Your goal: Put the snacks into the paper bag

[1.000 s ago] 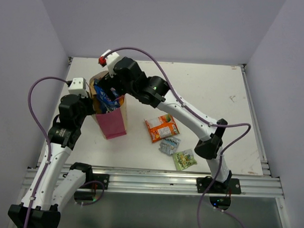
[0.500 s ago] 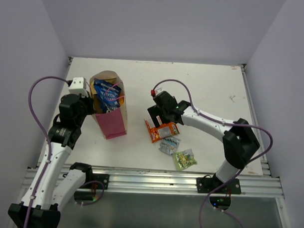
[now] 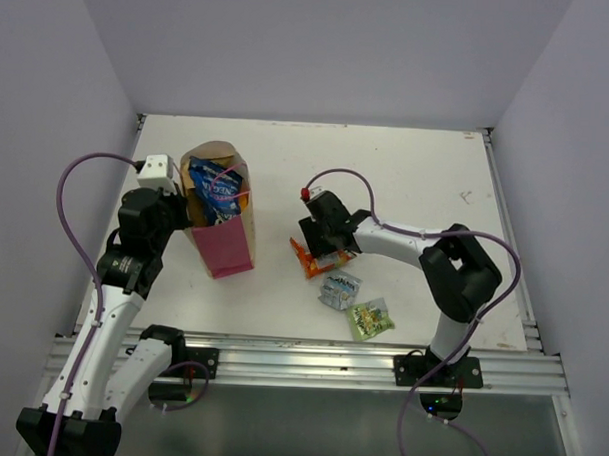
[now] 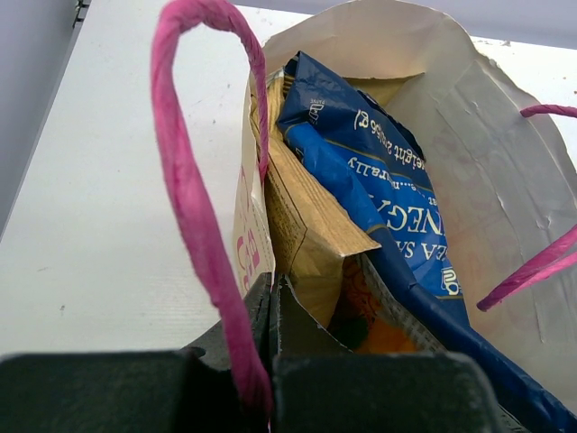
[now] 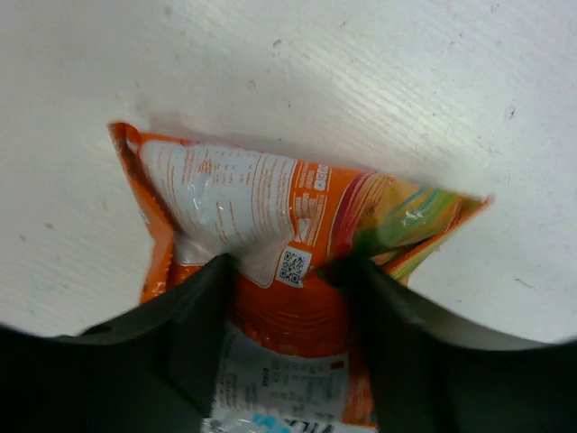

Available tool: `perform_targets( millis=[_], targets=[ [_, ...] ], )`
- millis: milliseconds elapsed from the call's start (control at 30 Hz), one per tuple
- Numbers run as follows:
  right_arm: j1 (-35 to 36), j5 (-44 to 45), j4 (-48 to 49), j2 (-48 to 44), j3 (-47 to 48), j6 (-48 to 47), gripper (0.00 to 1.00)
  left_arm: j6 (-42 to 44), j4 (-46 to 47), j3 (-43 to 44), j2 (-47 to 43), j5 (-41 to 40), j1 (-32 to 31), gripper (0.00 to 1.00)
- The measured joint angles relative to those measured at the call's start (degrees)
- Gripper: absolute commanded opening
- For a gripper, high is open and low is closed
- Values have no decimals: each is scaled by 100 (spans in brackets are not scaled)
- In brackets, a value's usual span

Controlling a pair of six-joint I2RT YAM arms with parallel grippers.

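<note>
Right wrist view: straddling the orange-red pack [image 5: 234,198] mid-frame, right gripper [image 5: 287,266] parted fairly wide. Left wrist view: pinching the paper bag [image 4: 505,180] rim, left gripper [image 4: 270,311] closed, bottom centre.

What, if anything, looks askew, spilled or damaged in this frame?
Nothing is spilled or torn. The paper bag stands upright, though its inner wall is creased, and the dark blue chip bag leans slanted inside it. The left gripper pinches the bag's rim.

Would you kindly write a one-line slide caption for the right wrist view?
Right claw open astride the orange-red pack lying on the white table.
</note>
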Motion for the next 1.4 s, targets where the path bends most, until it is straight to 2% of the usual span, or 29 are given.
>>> perform_targets(
  millis=[33, 67, 100, 167, 200, 300, 433, 500, 567, 633, 733, 833, 967, 1100, 1200, 1400],
  targets=[
    [-2, -11, 44, 9, 0, 7, 30, 0, -4, 0, -2, -2, 0, 0],
    [-13, -44, 109, 9, 2, 9, 17, 0, -9, 0, -4, -2, 0, 0],
    [-24, -90, 210, -33, 26, 24, 10, -2, -13, 0, -7, -2, 0, 0],
    [-24, -166, 286, -153, 83, 103, 8, 0, -13, 0, -9, -4, 0, 0],
    [-11, -153, 243, -192, 90, 116, 0, -2, -13, 0, -9, -7, 0, 0],
    [-4, -31, -190, -245, 295, 98, 0, 0, -13, 0, -4, -7, 0, 0],
    [-26, 339, -1335, -273, 1191, -144, 0, 0, 7, 0, 26, -4, 0, 0],
    [-39, 444, -1812, -269, 2116, -256, 0, 0, 35, 0, 57, 0, 0, 0],
    [-44, 439, -2149, -155, 3440, -313, 0, 0, 68, 0, 76, 4, 0, 0],
    [-24, 326, -2151, 48, 4903, -330, 0, 0, 76, 0, 87, 7, 0, 0],
    [61, -39, -2006, 284, 6513, -306, 0, 0, 76, 0, 87, 13, 0, 0],
    [243, -651, -1775, 562, 7466, -136, 0, 0, 79, 0, 90, 20, 0, 0],
    [625, -1493, -1576, 1049, 7667, 192, 0, 0, 81, 0, 92, 22, 0, 0],
    [1182, -2087, -1582, 1919, 7510, 411, 0, 0, 81, 0, 92, 22, 0, 0],
    [1416, -2090, -1521, 2404, 7418, 452, 0, 92, -286, -44, 74, -280, 90, 0],
    [1414, -1873, -1766, 2376, 7418, 153, 0, 129, -284, -85, 63, -251, 63, 0]
  ],
)
